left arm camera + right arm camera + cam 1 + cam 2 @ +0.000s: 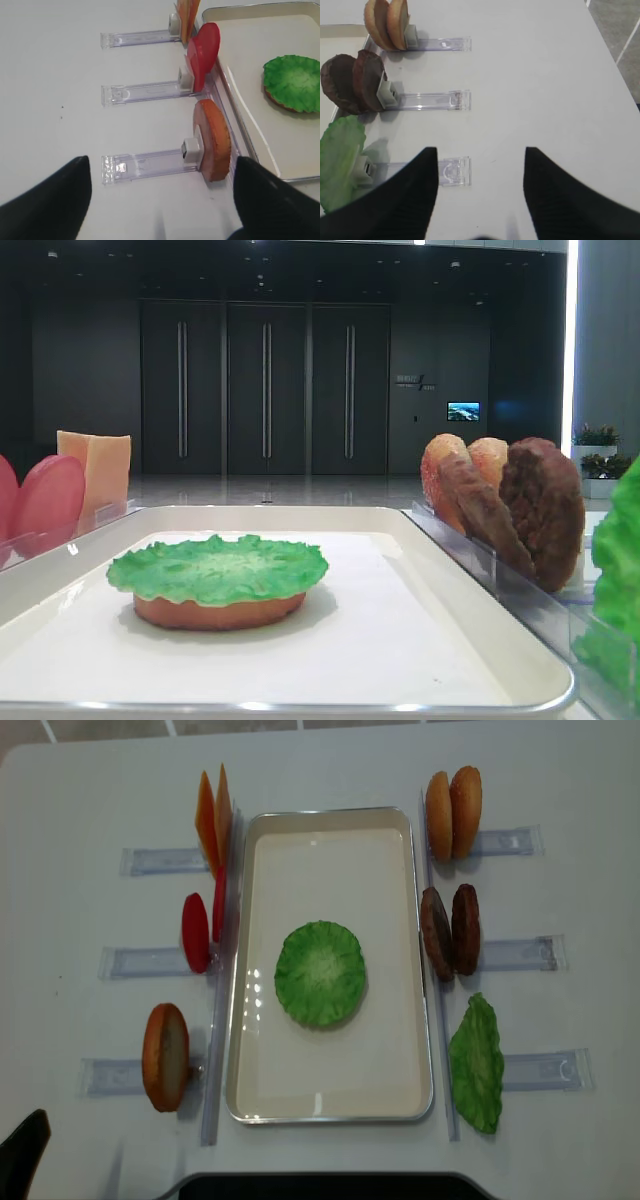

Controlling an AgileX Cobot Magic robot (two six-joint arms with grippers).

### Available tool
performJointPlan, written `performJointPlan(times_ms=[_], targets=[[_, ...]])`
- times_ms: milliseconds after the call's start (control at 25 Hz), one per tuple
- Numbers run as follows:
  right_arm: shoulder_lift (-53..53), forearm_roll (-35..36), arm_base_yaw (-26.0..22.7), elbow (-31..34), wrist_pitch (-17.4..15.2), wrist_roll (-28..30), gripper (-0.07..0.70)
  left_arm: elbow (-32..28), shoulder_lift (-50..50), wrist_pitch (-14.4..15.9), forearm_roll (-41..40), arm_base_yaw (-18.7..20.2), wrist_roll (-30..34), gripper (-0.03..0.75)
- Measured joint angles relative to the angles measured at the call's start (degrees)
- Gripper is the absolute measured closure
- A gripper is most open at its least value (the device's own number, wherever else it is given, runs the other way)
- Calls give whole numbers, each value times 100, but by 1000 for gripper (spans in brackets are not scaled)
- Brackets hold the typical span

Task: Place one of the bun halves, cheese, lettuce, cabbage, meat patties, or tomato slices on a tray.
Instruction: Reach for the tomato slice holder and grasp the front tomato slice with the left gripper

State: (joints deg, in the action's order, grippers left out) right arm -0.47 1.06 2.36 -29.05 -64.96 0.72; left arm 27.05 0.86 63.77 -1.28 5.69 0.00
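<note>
A green ruffled lettuce (320, 973) lies flat on a bun half (220, 612) in the middle of the cream tray (330, 1100). Left of the tray, clear racks hold cheese (212, 820), tomato slices (198, 932) and one bun half (165, 1057) on edge. On the right stand two more bun halves (452, 812), two meat patties (450, 930) and a green leaf (477, 1063). My left gripper (162, 200) hangs open and empty over the table near the lone bun half (214, 141). Beside the green leaf's (340, 162) rack, my right gripper (480, 192) is open and holds nothing.
Each clear plastic rack (520, 1070) sticks outward from the tray's long sides with a white pusher block (191, 148) behind the food. The white table ends at a grey floor (625, 35) on the right. A dark robot base (320, 1186) sits at the near edge.
</note>
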Motion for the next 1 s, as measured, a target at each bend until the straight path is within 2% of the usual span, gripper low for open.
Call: performJointPlan(times_ms=[1000], targets=[[0,0,0,0,0,0,261,0,0,0,-41,0,-30,23]])
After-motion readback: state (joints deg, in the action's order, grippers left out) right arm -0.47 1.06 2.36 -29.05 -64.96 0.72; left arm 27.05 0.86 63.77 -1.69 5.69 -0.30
